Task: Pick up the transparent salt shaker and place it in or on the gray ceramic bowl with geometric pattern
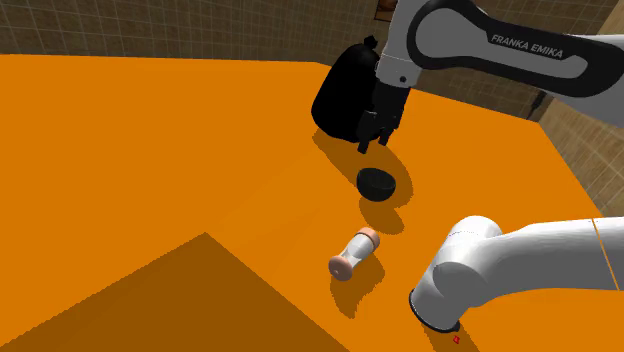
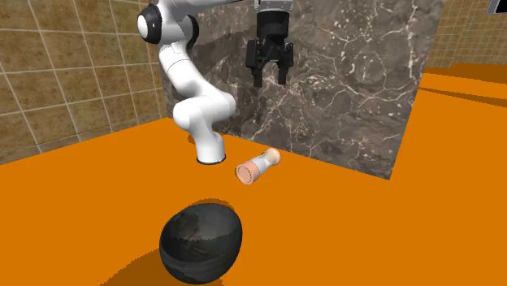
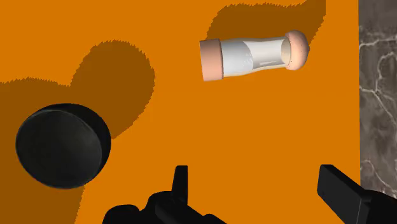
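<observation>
In the second exterior view we begin at the tiled wall (image 2: 65,81), then the white arm (image 2: 195,106) rising from the orange worktop (image 2: 366,227). Next comes the dark, glossy bowl (image 2: 201,242), well below the pincer (image 2: 270,80) and nearer that camera than it. The salt shaker (image 2: 257,166) follows, lying on its side on the worktop almost straight under the pincer and well apart from it. Furthest along is the dark marble wall (image 2: 349,81), which stands behind the pincer.

The pincer hangs high over the worktop with its two fingers spread wide and nothing between them. In the wrist view we see bare orange worktop (image 3: 254,127) in the gap of the pincer (image 3: 254,175). There the bowl (image 3: 62,145) sits outside one finger. The shaker (image 3: 251,56) lies ahead of the gap, a clear body with a peach cap at each end, touched by neither finger. The marble (image 3: 378,95) runs past the other finger.

In the shoulder view the bowl (image 1: 376,184) rests just under the pincer (image 1: 373,142). The shaker (image 1: 354,253) lies beyond the bowl, closer to the arm's base, and the two do not touch.
</observation>
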`<move>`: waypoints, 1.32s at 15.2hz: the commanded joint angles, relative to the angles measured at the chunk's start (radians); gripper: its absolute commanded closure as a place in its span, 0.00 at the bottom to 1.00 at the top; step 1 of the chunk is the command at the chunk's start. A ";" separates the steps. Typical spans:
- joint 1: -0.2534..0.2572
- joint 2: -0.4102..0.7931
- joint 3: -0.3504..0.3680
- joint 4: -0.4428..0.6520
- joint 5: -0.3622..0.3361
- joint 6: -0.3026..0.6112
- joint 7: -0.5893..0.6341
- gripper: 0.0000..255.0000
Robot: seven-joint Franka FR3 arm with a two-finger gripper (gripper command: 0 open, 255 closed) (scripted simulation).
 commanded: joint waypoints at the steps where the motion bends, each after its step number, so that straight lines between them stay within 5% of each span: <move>1: 0.000 0.000 0.000 0.000 0.000 0.000 0.000 0.00; 11: -0.187 -0.097 0.303 -0.318 0.112 0.113 0.696 0.00; 20: -0.335 0.012 0.618 -0.467 0.315 0.249 1.330 0.00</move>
